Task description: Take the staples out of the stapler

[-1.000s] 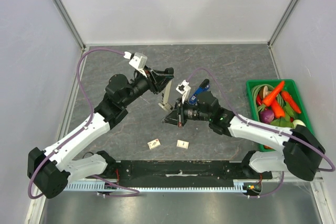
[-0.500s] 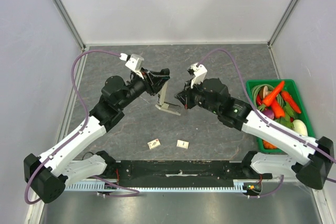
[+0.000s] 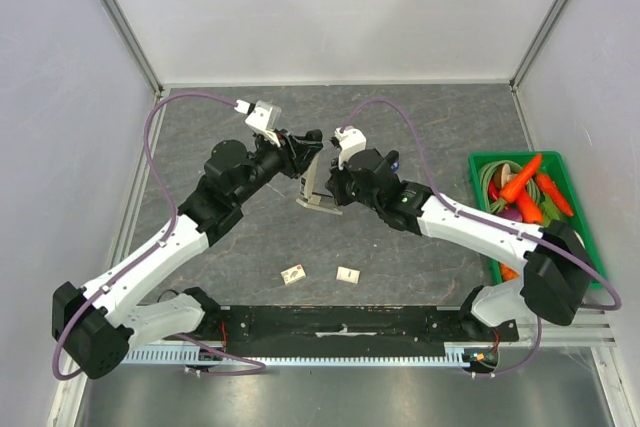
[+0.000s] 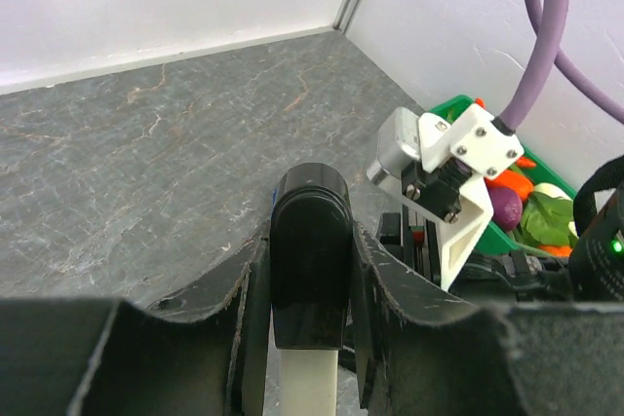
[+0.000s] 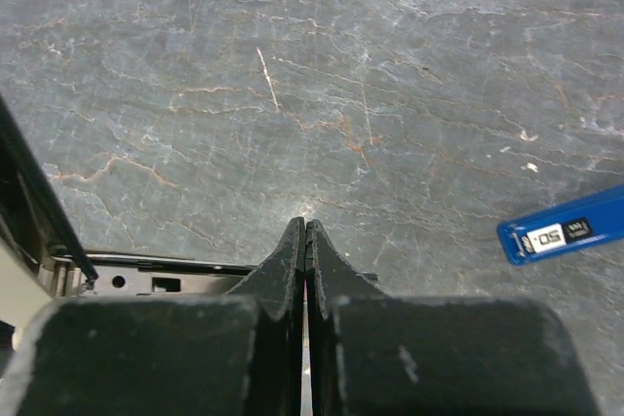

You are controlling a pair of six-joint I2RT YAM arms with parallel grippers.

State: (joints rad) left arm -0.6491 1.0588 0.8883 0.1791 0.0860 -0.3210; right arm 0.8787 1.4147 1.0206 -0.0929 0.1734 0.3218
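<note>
The left gripper (image 4: 310,284) is clamping the stapler (image 3: 311,183) by its black end, mid-table. At its 3 o'clock the right gripper (image 5: 306,241) is shut on nothing beside the open metal track (image 5: 146,280), not yet extracting staples. That needs a steady outward pull.

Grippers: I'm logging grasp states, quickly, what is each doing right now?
Left gripper: closed on the stapler, at its black end.
Right gripper: closed, fingertips together; nothing pinched.

Stapler (image 4: 310,250) end: glossy black plastic (matt cream strip below). Table (image 5: 390,65): matt grey, marble-veined, smooth-looking.
</note>
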